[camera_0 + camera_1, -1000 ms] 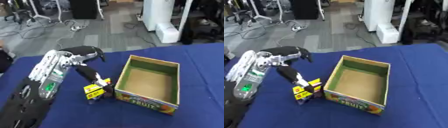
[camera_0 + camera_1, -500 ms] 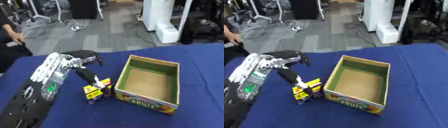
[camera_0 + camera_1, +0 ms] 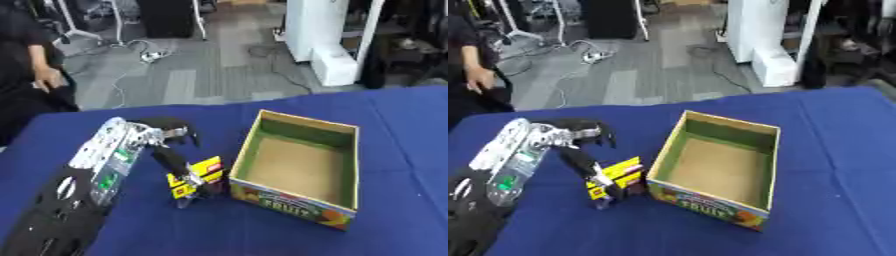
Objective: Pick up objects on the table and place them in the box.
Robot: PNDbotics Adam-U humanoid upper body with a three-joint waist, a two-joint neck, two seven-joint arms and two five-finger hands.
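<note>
Yellow packet (image 3: pixel 198 174) lettering too blurred to read.

We see a blue table (image 3: pixel 411 125); on it sit an open cardboard box (image 3: pixel 297 167) and, just left, a yellow packet (image 3: pixel 194 176).

1 cardboard box (image 3: pixel 297 170) with fruit print on the blue table (image 3: pixel 402 130), 1 small yellow-and-black packet (image 3: pixel 194 176) beside it, 1 robot hand (image 3: pixel 166 142) in view, the left; 1 person (image 3: pixel 31 75) at the far left edge
</note>
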